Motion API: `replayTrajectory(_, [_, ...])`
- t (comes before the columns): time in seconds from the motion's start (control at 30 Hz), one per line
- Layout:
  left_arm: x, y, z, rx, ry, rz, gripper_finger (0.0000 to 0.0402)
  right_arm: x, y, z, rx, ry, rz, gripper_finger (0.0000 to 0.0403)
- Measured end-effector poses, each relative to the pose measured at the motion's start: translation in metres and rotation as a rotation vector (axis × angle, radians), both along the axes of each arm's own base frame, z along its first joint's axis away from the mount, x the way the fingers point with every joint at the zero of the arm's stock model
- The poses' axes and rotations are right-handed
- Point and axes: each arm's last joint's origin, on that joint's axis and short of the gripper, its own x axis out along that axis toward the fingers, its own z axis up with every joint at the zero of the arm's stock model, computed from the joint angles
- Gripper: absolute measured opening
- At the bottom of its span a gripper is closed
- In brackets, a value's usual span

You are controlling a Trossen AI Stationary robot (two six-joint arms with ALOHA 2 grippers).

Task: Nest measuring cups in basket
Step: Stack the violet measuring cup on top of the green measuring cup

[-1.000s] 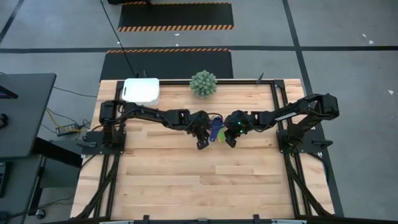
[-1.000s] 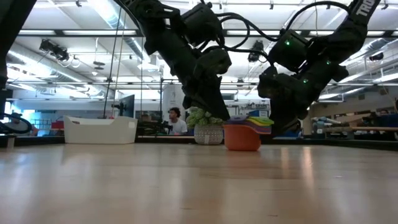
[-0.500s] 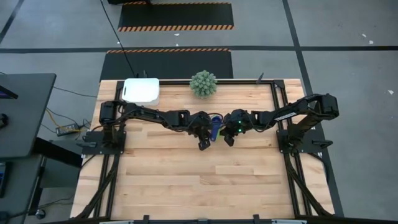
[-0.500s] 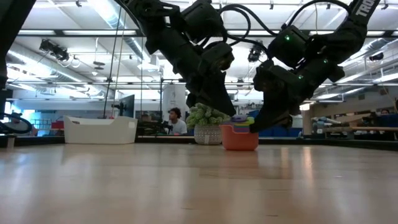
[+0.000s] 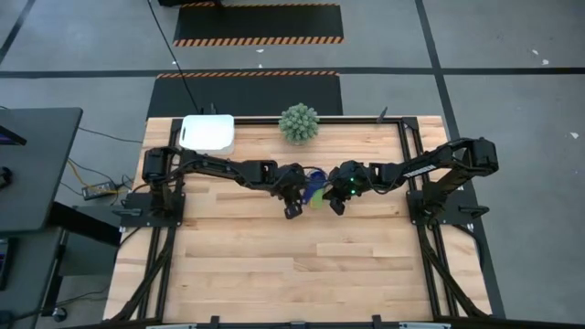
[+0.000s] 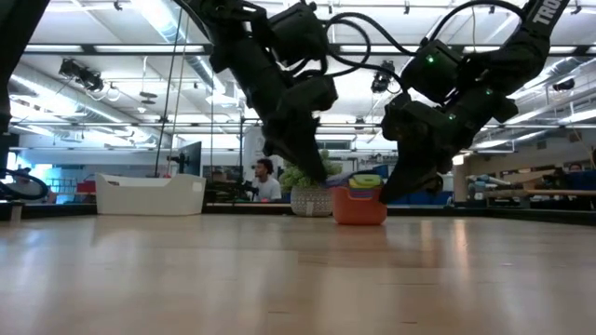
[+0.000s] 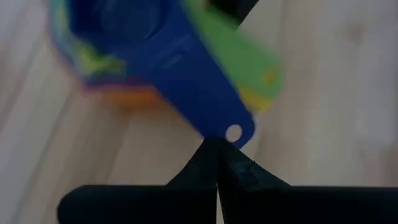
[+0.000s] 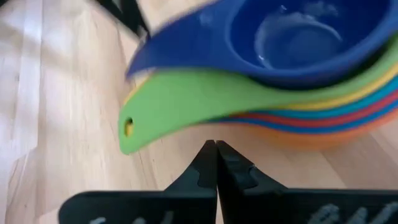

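The measuring cups [image 5: 315, 186] stand nested in one stack mid-table: orange at the bottom [image 6: 360, 207], then red, yellow and green, with a blue cup [image 8: 292, 37] on top. The stack's base rests on the wood. The blue handle [image 7: 186, 81] points at my left gripper [image 7: 217, 149], which is shut just short of the handle's holed end. The green handle [image 8: 168, 109] sticks out above my shut right gripper [image 8: 216, 146]. From above, the left gripper [image 5: 292, 209] and right gripper [image 5: 335, 206] flank the stack's near side. The white basket [image 5: 207, 133] sits at the far left. My left gripper's shut fingertips [image 7: 208, 158] sit right at the holed end of the blue handle [image 7: 233, 132]; whether they touch it, I cannot tell. My right gripper's shut fingertips [image 8: 224, 155] point slantwise down at the stack's lower cups under the green handle [image 8: 134, 127]; touching or not, I cannot tell.
A green spiky ball plant [image 5: 299, 122] in a pot stands at the far edge behind the stack, also seen in the low view [image 6: 312, 191]. Bare wood [image 5: 292, 265] spreads across the table's near half. A person sits in the room beyond [image 6: 264, 181].
My right gripper has barely moved beside the stack, and the tilted upper cups with handles sticking out have settled lower and more level into the stack. The left gripper has then drawn back a little toward the table's left.
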Motion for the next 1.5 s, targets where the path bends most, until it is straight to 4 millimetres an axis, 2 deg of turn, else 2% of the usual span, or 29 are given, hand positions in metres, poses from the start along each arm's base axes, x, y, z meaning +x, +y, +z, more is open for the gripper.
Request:
replayTrajectory(0.33, [0.000,0.001,0.001,-0.004,-0.008,-0.003,0.0000,-0.001,0.001,-0.001,0.006,0.010,0.020,0.0000])
replayTrajectory(0.63, [-0.014,0.012,0.034,0.037,-0.045,0.012,0.0000,-0.001,0.000,-0.001,-0.012,0.008,0.035,0.0000])
replayTrajectory(0.73, [-0.018,0.016,0.030,0.070,0.010,0.033,0.0000,-0.001,0.000,-0.001,-0.018,0.008,0.038,0.0000])
replayTrajectory(0.87, [-0.014,0.018,0.010,0.062,0.071,0.028,0.0000,-0.001,0.000,-0.001,-0.018,0.008,0.036,0.0000])
replayTrajectory(1.1, [-0.001,0.016,-0.010,0.016,0.033,-0.004,0.0000,-0.001,-0.001,-0.001,-0.018,0.009,0.035,0.0000])
replayTrajectory(1.5, [0.008,0.010,-0.005,-0.057,-0.072,-0.054,0.0000,0.000,-0.001,0.000,-0.041,-0.005,0.051,0.0000])
